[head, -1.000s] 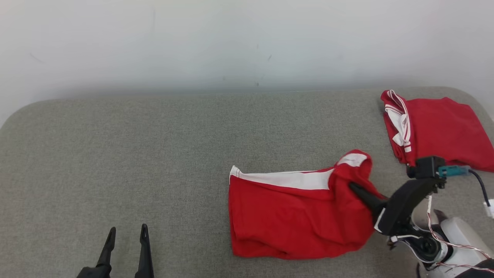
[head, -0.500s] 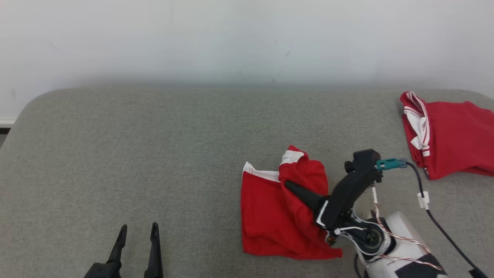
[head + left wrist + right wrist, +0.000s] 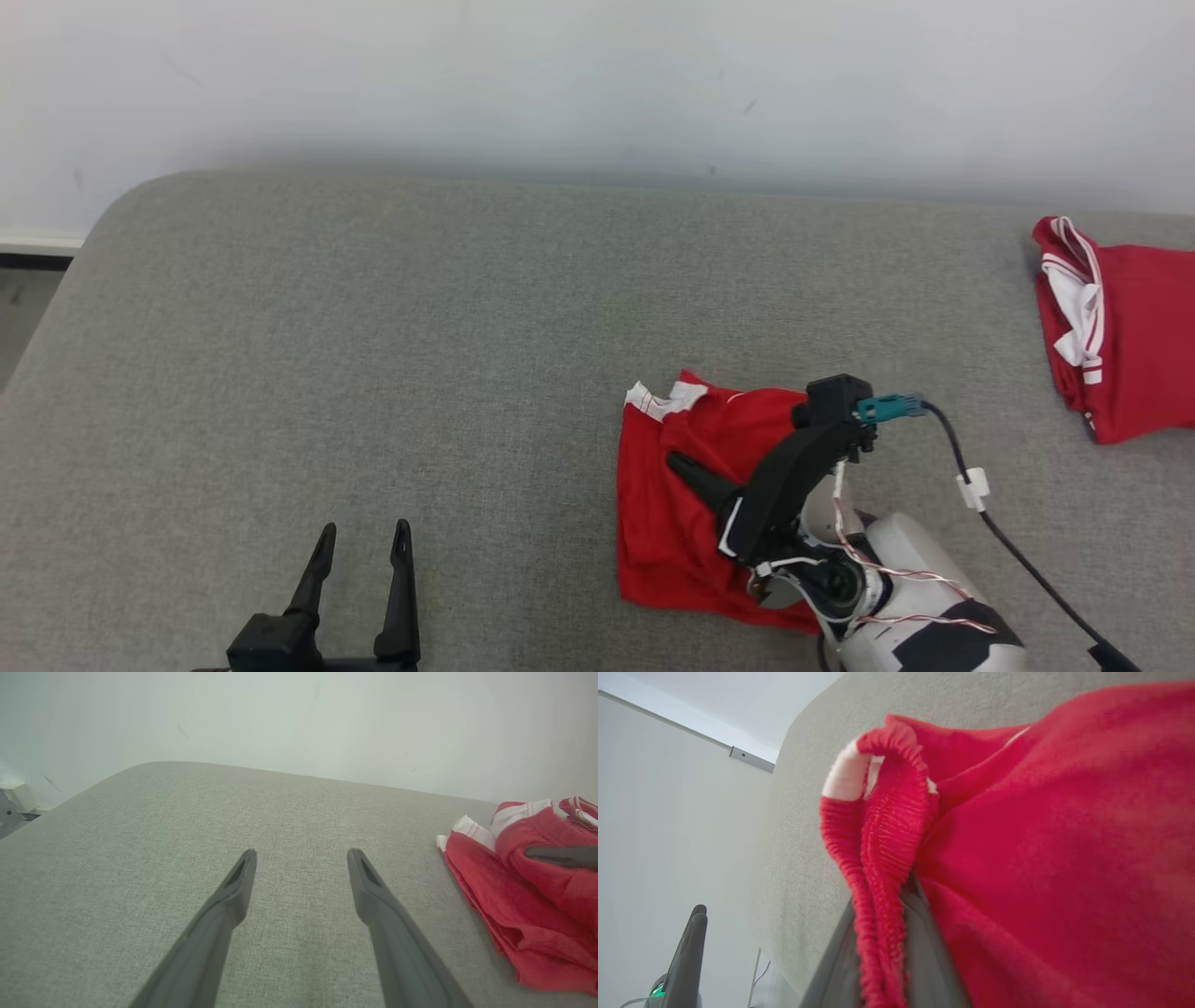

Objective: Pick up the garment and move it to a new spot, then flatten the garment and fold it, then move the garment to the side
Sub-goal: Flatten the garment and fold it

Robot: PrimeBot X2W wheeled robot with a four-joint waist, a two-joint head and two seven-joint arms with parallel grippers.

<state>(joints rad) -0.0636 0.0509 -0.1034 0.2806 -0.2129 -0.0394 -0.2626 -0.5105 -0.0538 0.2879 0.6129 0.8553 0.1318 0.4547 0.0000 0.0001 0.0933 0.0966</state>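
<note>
Folding is the step in hand. Over the last second the right pincer (image 3: 680,462), nipped narrow on the garment's (image 3: 653,541) elastic waistband (image 3: 887,826), has carried that corner from the cloth's 3 o'clock end across toward 9 o'clock. The garment had lain spread long, with a full white band along its far edge. It now sits doubled into a narrower, rumpled heap, with only a scrap of white trim (image 3: 658,399) left at its 11 o'clock corner. The head camera has swung meanwhile, so the drift of everything toward 3 o'clock in that view is not the cloth sliding. The garment's 9 o'clock edge looks to have kept its place on the tabletop (image 3: 373,327), at about 6 o'clock in the head view. I judge the first fold nearly laid but not set down: the upper layer hangs from the pincer and puckers, so it will likely want letting go and smoothing before the move aside. The left pincer (image 3: 363,527) waits at 7 o'clock, jaws wide and empty, well apart from the cloth. As for containers, nothing here serves as one. This garment and a second (image 3: 1130,336), folded at 3 o'clock, lie straight on the tabletop.
</note>
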